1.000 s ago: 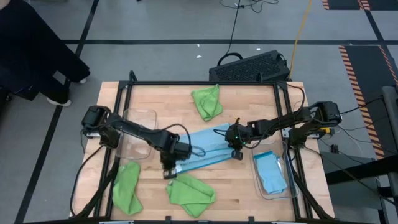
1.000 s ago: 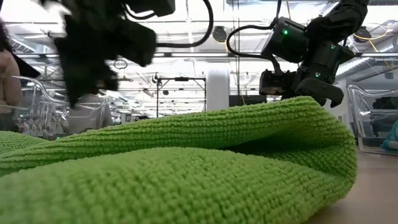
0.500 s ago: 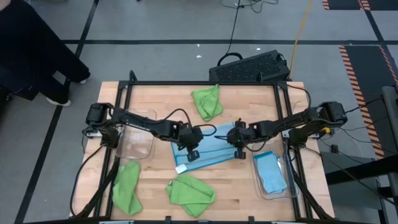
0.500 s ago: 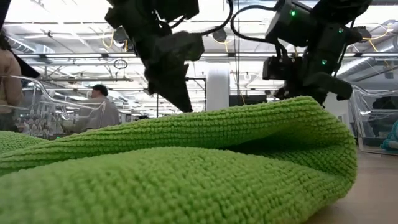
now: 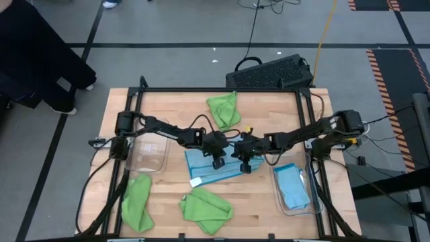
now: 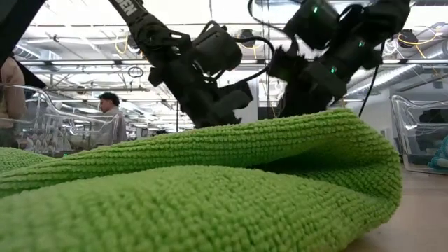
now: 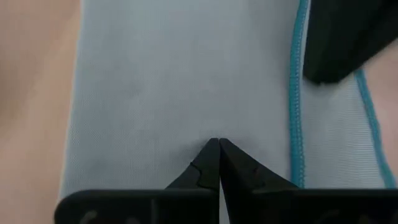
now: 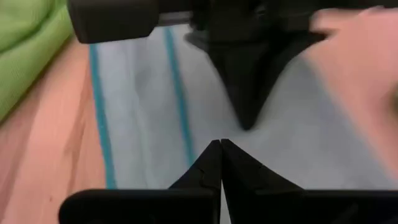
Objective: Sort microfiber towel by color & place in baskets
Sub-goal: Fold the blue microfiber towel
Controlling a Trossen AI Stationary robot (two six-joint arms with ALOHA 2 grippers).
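Table (image 5: 168,104) centre: blue towel (image 5: 205,168) long axis crosswise, probably folded.

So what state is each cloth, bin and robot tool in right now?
Left tool: shut, on the blue towel.
Right tool: shut, just above the same towel.
Blue towel: folded, mid-table.
Right bin: holds a blue towel.
Left bin: empty.
Three green towels: crumpled, unsorted.

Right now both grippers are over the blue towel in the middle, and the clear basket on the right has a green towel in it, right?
Not quite. The high view shows the towel in the right basket is light blue, not green. Both the left gripper and right gripper are over the middle blue towel.
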